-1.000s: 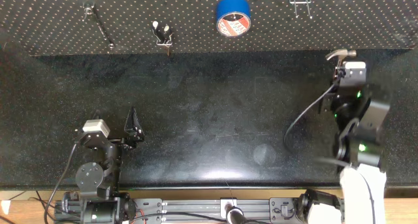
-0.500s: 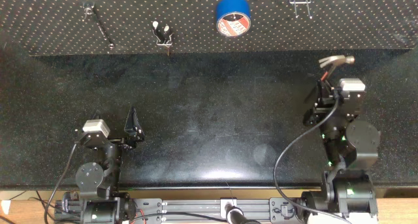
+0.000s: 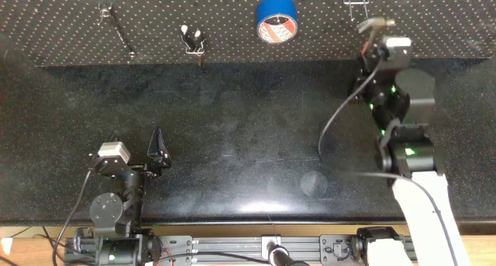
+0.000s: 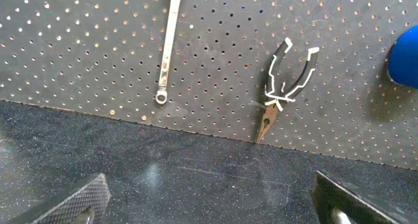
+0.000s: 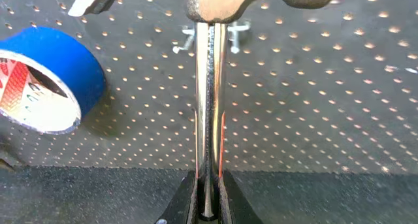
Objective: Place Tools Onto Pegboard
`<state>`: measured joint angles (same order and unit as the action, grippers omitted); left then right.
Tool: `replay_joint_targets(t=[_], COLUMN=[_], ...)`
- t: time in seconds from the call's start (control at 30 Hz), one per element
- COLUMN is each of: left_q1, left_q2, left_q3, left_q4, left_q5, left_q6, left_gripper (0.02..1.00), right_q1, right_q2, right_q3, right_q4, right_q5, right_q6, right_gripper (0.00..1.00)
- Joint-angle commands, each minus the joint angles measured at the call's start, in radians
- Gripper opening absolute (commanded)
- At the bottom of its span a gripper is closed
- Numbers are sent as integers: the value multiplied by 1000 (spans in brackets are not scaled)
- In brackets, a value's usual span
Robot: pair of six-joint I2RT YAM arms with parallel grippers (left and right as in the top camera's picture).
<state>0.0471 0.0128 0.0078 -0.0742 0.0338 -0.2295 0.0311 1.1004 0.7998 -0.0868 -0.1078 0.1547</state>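
Where the left arm stands at the near left of the black speckled worktop, its left gripper is held still well above the surface with its fingers spread wide and nothing between them.

- Dark perforated pegboard along the far edge. Far left on it: slim silver wrench, hung and slanting.
- Just to its right: needle-nose pliers with black-and-white handles, nose pointing down to the board's lower edge.
- Centre: blue roll of tape with a red-and-white core, hung on the board.
- Right of the tape: a pair of bare metal hooks (the one free spot visible).
- Steel claw hammer with a polished shaft, held upright in front of the board. The shaft lines up with the gap between the two hooks, and the head is at about their level or a little above. Whether it touches them cannot be told.
- Right gripper: fingers clamped on the hammer's shaft, some way below the head.

Handling, as judged: stiff, and top-heavy, so the head will want to tip. The polished shaft looks slick and may slide or twist in the pads. A hold nearer the head would curb the swing while leaving room for the hooks. The head should bridge both prongs, shaft hanging between.
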Motion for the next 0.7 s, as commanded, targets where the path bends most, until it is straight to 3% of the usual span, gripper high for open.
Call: replay_joint_targets(t=[0.03, 0.7], left_q1=[4, 4], left_q2=[-10, -10], left_q3=[-2, -2], left_q4=[-5, -5], left_q5=[-3, -3], left_q6=[2, 2], left_gripper=[996, 996], right_q1=[31, 21], right_q2=[77, 256], right_q3=[59, 158], right_q4=[8, 14], right_q5=[-13, 33], right_q6=[-14, -65], right_gripper=[75, 73])
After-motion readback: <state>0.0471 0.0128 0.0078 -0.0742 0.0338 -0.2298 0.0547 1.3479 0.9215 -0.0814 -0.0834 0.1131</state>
